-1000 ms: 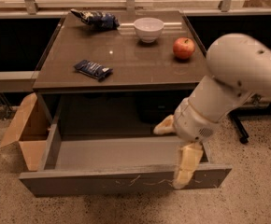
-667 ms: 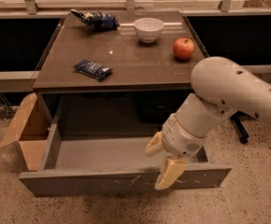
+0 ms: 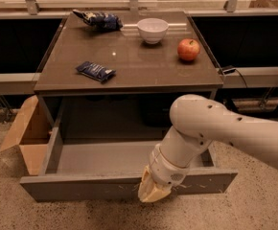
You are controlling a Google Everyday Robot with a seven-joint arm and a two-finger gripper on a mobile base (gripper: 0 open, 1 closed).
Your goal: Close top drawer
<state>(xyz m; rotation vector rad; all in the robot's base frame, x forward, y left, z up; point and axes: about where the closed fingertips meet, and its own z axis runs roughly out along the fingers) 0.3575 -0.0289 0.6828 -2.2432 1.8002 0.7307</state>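
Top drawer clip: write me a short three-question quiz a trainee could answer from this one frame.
1. True or false: the top drawer is fully shut.
2. Where is the gripper? A) inside the drawer at its back wall B) at the drawer's front panel C) out of view
3. Which red fruit sits to the right of the white bowl?
Key: 1 false, it stands pulled out; 2 B; 3 the apple.

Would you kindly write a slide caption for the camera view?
The end effector sits at the front panel of the open top drawer, under a table holding a bowl and an apple.
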